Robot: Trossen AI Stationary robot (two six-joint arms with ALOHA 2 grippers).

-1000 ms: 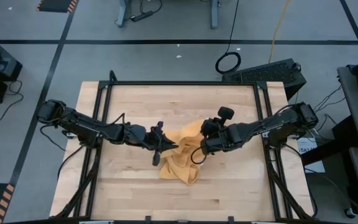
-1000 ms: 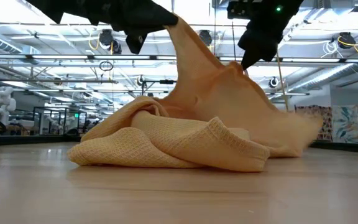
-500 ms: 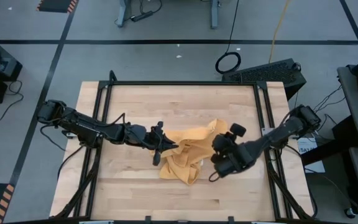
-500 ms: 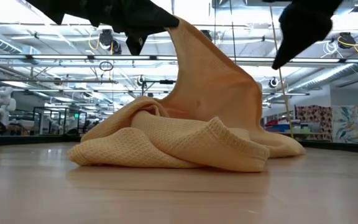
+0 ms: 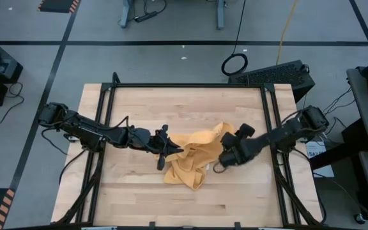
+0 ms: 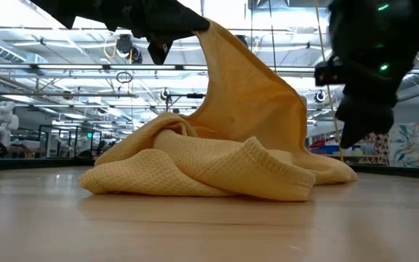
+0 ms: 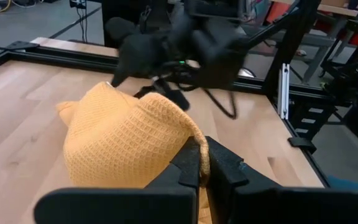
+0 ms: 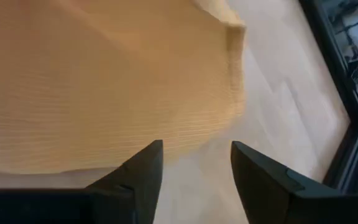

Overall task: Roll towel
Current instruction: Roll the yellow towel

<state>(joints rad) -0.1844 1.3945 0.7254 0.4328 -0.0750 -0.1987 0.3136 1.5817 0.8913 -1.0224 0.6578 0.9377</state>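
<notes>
Left end effector (image 5: 169, 153) partly buried in mustard-yellow towel (image 5: 193, 160), fingers pinched on raised corner, peak lifted above crumpled heap mid wooden counter (image 5: 184, 102). Right end effector (image 5: 220, 163) blurred in low view, fingers spread, gripping nothing, beside towel's right edge.

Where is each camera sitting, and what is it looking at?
High: above the table, looking straight down; both arms, towel.
Low: at tabletop height, looking level across; left gripper holds the towel up.
Left wrist: on the left arm, looking past its shut fingers pinching towel.
Right wrist: on the right arm; open right gripper near the towel's edge.
Shared: all four show the towel.
</notes>
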